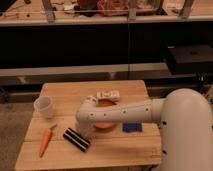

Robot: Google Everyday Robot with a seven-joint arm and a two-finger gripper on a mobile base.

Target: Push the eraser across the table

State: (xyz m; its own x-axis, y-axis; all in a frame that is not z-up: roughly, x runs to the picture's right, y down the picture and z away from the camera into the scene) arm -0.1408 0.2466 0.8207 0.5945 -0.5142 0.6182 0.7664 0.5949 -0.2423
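The eraser [76,139], a black oblong block with thin pale stripes, lies at an angle on the front left part of the light wooden table [125,150]. My gripper [83,130] reaches down at the end of the white arm and sits right against the eraser's upper right side. The arm stretches across the table from the right and hides the gripper's tip.
An orange carrot [45,141] lies left of the eraser, near the left edge. A white cup [44,106] stands at the back left. An orange dish [106,123] sits partly under the arm, a small white object [108,95] behind it, a flat blue rectangle [132,128] to its right. Dark shelving [100,45] runs behind the table.
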